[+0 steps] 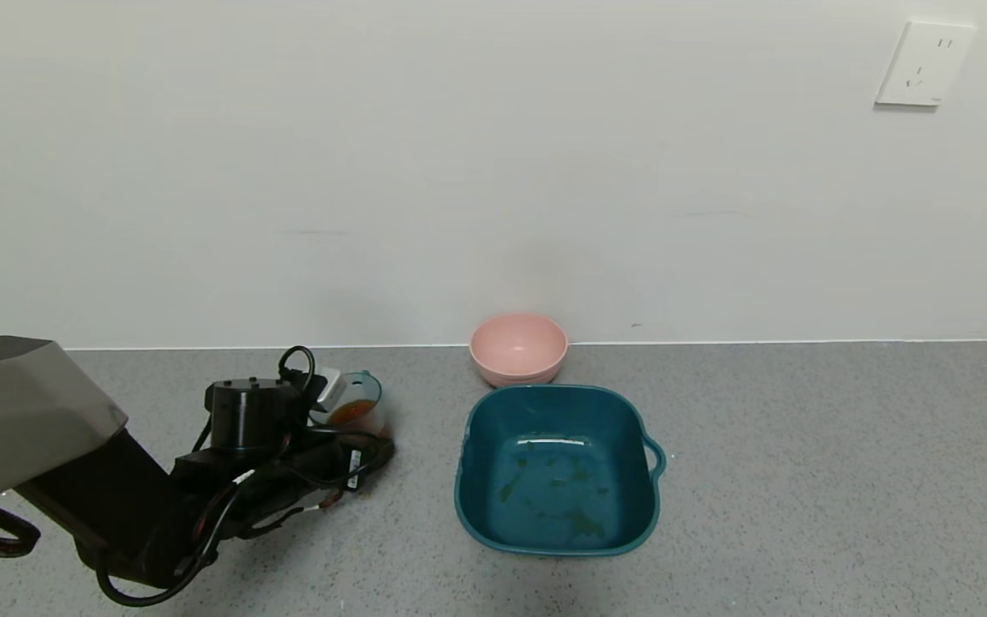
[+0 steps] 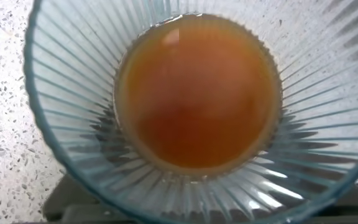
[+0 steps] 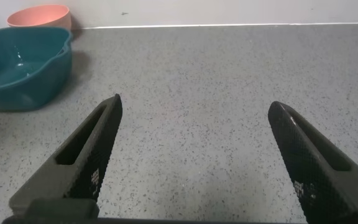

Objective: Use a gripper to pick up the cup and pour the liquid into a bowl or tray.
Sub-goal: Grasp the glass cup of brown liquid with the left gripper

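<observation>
The ribbed, translucent blue-grey cup [image 1: 360, 403] stands upright on the grey counter, left of the teal basin [image 1: 481, 433]. It holds orange-brown liquid [image 1: 349, 413]. My left gripper [image 1: 363, 434] reaches in from the lower left and sits right at the cup. The left wrist view looks down into the cup [image 2: 61, 112], which fills the picture, with the liquid [image 2: 197, 93] in its bottom. My right gripper [image 3: 194, 102] is open and empty above bare counter. It is out of the head view. The basin also shows in the right wrist view [image 3: 23, 71].
A round pink bowl [image 1: 517, 347] stands just behind the basin against the white wall, and shows in the right wrist view [image 3: 39, 15] too. The basin has dark specks and a thin wet film in its bottom. A wall socket [image 1: 924, 64] is at the upper right.
</observation>
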`<control>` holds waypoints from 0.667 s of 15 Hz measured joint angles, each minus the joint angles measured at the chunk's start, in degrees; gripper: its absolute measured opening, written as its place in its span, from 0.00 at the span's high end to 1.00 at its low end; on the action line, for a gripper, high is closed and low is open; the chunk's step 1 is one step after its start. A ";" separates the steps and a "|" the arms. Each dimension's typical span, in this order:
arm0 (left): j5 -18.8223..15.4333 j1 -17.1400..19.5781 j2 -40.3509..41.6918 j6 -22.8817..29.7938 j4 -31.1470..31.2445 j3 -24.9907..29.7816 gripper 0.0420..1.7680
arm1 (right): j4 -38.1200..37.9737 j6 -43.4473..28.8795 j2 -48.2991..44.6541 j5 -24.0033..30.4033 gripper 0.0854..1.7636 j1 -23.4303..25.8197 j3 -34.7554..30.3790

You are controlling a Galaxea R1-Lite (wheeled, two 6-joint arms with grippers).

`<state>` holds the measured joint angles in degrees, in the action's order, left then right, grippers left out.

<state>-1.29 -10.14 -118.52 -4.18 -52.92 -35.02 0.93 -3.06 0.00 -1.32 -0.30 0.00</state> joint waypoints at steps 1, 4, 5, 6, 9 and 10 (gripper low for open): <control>0.09 0.00 -0.01 -0.11 0.00 -0.04 0.29 | 0.01 0.00 0.00 0.00 0.03 0.00 0.00; 0.24 0.01 0.16 -0.56 0.00 0.24 0.30 | 0.00 0.00 0.00 0.00 0.03 0.00 0.00; 0.67 0.04 0.35 -0.91 0.33 0.24 0.30 | 0.00 0.00 0.00 0.00 0.03 0.00 0.00; 1.37 0.09 0.62 -1.24 0.67 0.18 0.30 | 0.00 0.01 0.00 0.00 0.03 0.00 0.00; 2.02 0.23 2.17 -3.32 2.65 -0.06 0.30 | 0.00 0.00 0.00 0.00 0.03 0.00 0.00; 2.02 0.17 3.30 -4.36 5.00 -0.22 0.30 | 0.00 0.00 0.00 0.00 0.03 -0.02 0.00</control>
<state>0.73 -9.97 -115.21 -8.55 -47.92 -35.24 0.93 -3.06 0.00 -1.32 -0.33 0.00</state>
